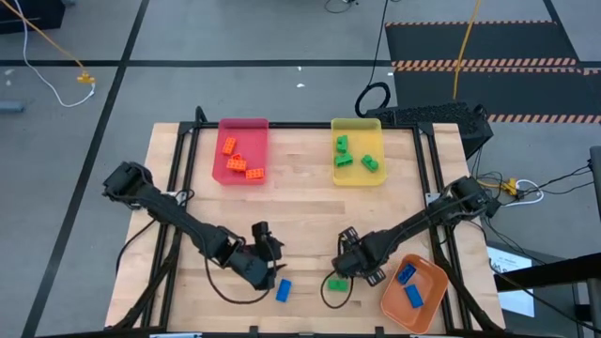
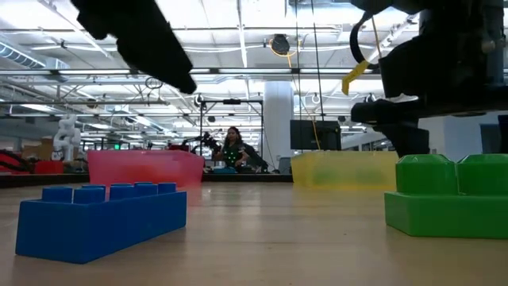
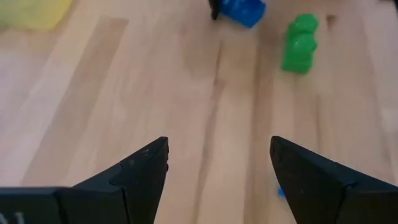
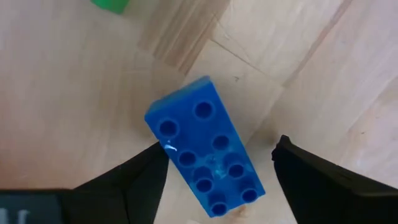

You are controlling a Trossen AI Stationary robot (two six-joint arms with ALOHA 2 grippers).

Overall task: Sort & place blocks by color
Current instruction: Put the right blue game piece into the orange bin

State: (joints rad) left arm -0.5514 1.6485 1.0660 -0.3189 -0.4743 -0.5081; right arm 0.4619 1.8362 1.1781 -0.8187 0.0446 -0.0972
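From overhead, just one loose blue block [image 1: 283, 290] to spot on the surface [image 1: 300, 188], near the front edge and just beside the left gripper [image 1: 268, 249], long axis running roughly front-to-back. Close by, a green block [image 1: 337, 284] lying crosswise, just beside the right gripper [image 1: 352, 265].

Different story on the right wrist cam though: a second blue block [image 4: 205, 155], hidden from above by the arm. Flat on the wood, studs up, two rows of four, long axis slanted across the gap instead of square to the fingers. Right jaws spread wide on either side, not touching it. Left jaws wide open too, only bare wood between.

Already sorted: orange blocks [image 1: 237, 161] in the pink tray [image 1: 244, 122], green blocks [image 1: 344, 160] in the yellow tray [image 1: 357, 123], two blue blocks [image 1: 406, 274] in the orange tray [image 1: 390, 305].
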